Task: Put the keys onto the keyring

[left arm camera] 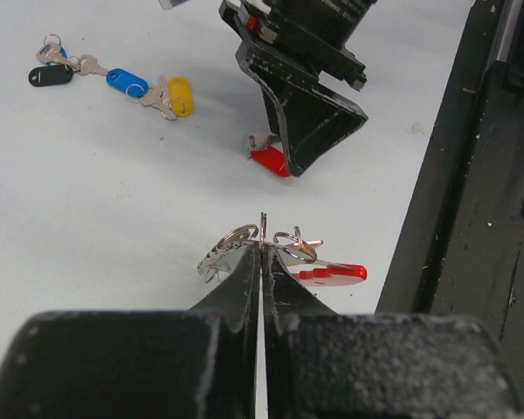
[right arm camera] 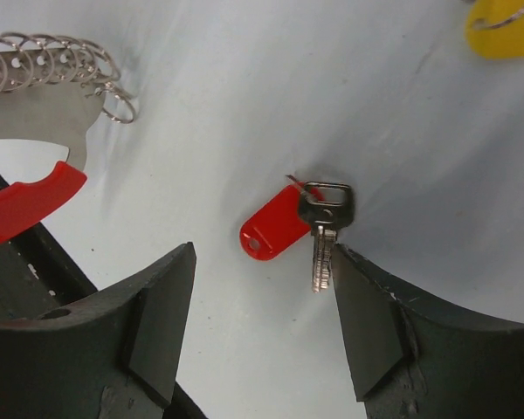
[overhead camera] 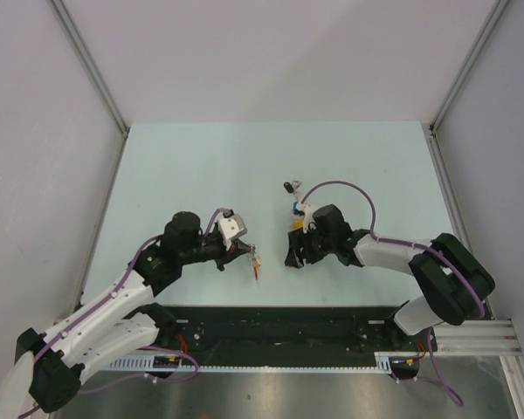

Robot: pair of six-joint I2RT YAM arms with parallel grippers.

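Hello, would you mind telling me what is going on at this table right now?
Two robot arms are working on putting keys onto a keyring. The left arm's fingers are shut on the keyring. The right arm's fingers stand open on either side of the red-tagged key, which lies flat on the table, not yet gripped. The black-tagged key, blue-tagged key and yellow-tagged key lie farther back, untouched.

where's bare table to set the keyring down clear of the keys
Bare: far-left table beyond the left gripper, and the far strip past the tagged keys. Crowded: between the grippers, with keyring, red-tagged key and right gripper close together.
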